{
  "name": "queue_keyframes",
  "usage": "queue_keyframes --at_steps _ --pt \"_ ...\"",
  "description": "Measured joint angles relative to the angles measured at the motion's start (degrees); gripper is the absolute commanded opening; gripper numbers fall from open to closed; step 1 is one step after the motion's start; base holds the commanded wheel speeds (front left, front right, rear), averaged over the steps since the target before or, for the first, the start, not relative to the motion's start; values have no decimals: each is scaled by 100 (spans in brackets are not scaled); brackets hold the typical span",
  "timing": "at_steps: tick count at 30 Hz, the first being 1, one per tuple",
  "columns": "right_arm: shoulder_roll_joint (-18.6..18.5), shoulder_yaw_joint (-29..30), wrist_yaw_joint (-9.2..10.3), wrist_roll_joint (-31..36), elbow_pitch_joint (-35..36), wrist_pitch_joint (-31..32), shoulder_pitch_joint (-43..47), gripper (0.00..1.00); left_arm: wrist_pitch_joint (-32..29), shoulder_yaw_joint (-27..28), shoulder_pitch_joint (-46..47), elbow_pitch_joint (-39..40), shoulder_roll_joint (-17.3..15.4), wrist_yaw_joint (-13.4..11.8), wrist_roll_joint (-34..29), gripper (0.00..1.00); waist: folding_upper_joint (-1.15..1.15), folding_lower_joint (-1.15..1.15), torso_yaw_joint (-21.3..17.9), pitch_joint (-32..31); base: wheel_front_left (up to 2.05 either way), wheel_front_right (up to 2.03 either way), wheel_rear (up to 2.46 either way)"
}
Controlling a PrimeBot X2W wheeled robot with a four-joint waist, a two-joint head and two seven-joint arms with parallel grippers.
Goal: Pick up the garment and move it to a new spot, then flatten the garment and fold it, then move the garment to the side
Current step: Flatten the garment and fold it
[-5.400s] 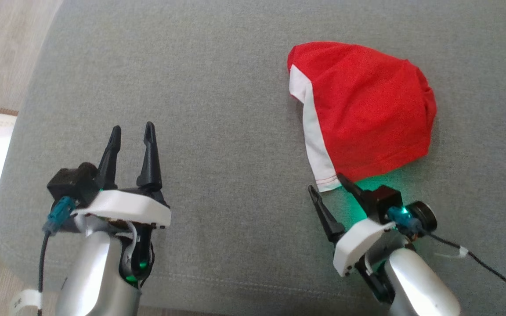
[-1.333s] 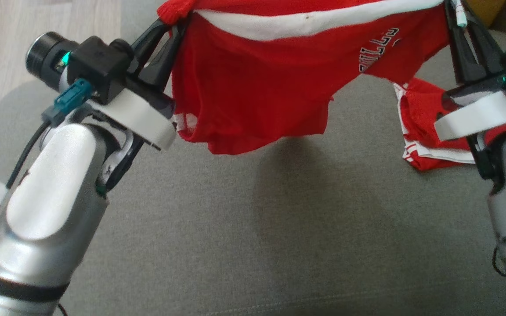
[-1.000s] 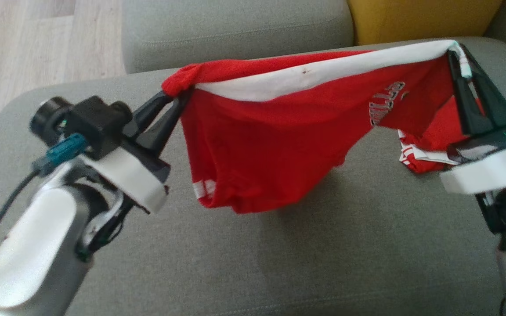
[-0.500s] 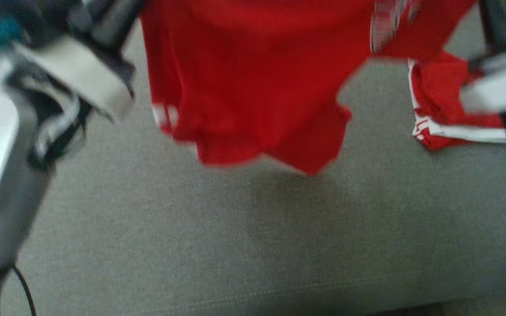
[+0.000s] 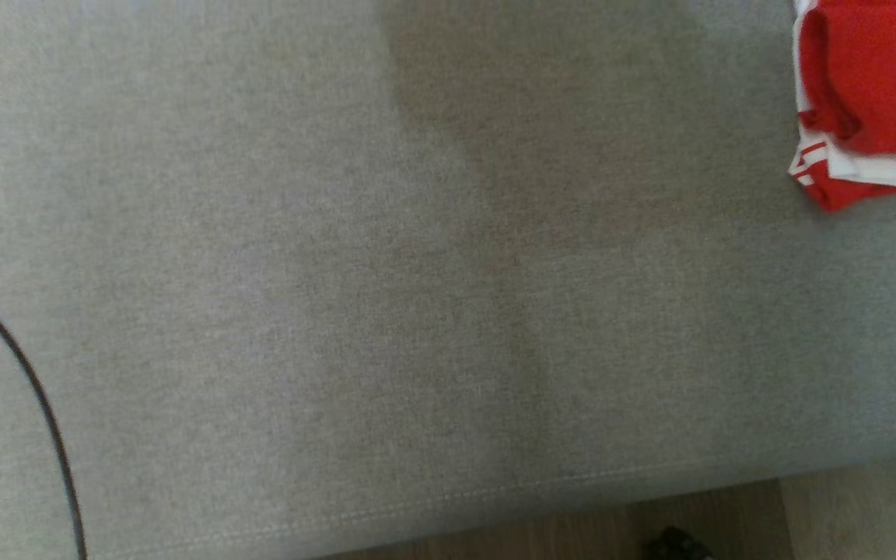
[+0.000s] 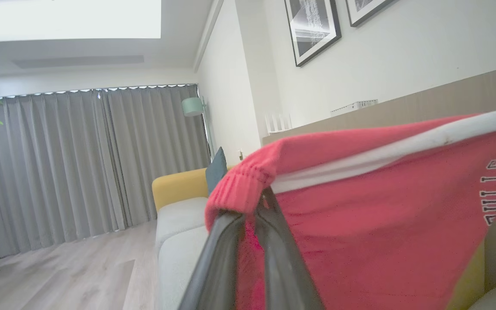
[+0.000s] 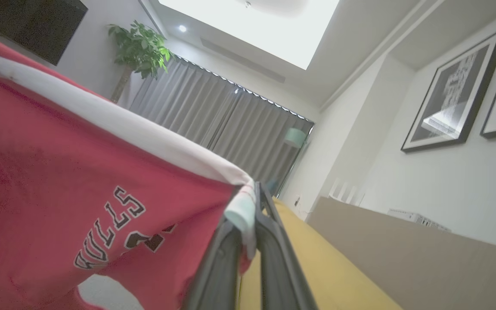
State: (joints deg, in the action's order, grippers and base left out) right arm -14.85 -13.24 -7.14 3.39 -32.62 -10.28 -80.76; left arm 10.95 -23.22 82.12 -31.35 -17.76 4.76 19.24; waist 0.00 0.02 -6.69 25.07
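Since the earliest head view, the red garment (image 6: 360,224) has been raised off the grey sofa cushion (image 5: 339,272), where it lay bundled toward the right. Both grippers have been brought onto it. The head camera has also been tilted downward, so the shift of the whole head view is not to be read as motion of the things.

**Grip state.** In the left wrist view, the left gripper (image 6: 250,211) is clamped on the ribbed red corner at the left end of the garment. In the right wrist view, the right gripper (image 7: 248,211) is clamped on the white-trimmed corner at the right end, where a pale label is pinched between the fingers.

**Garment position.** The garment is held in the air between the two grippers. Its white-banded top edge is stretched nearly taut and the BULLS lettering hangs below. A darker patch (image 5: 541,155) on the far part of the cushion is judged to be its shadow.

**Other items.** A second red-and-white garment (image 5: 868,93) lies at the far right of the cushion. A black cable (image 5: 36,397) crosses the near left, and wooden floor (image 5: 728,521) shows past the near edge.

**Progress.** The pick-up is judged complete and the transfer to a new spot under way. Laying down, flattening, folding and moving the garment aside are not yet done.
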Motion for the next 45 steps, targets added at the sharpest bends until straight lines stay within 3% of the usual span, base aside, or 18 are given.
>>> queue_keyframes --at_steps 8,17,23,30,36,45 --pt "458 258 0 374 -1330 -399 406 0 334 -168 -391 -1181 474 119 14 0 0 -1 95 430 0 0 0" --pt "383 -800 0 -4 -1994 -411 1777 0 337 -688 -2198 -1123 411 237 -160 0 0 -2 227 181 0 0 0" --pt "-20 -1885 0 -691 -2006 -411 2570 0 353 -1291 -3431 -892 93 282 -253 0 0 -3 269 -270 0 0 0" --pt "-619 -3070 0 -1543 -1850 -401 3015 0 353 -1875 -4205 -545 -146 286 -253 0 1 -3 305 -818 0 0 0" --pt "-1305 -4031 0 -2381 -1224 -160 3415 0 360 -2185 -4785 -341 -226 287 -249 0 1 -3 317 -1311 0 0 0" --pt "-2305 -4836 0 -3250 -24 255 4080 0 247 -2415 -5744 253 -377 287 143 0 1 -3 226 -1885 0 0 0"
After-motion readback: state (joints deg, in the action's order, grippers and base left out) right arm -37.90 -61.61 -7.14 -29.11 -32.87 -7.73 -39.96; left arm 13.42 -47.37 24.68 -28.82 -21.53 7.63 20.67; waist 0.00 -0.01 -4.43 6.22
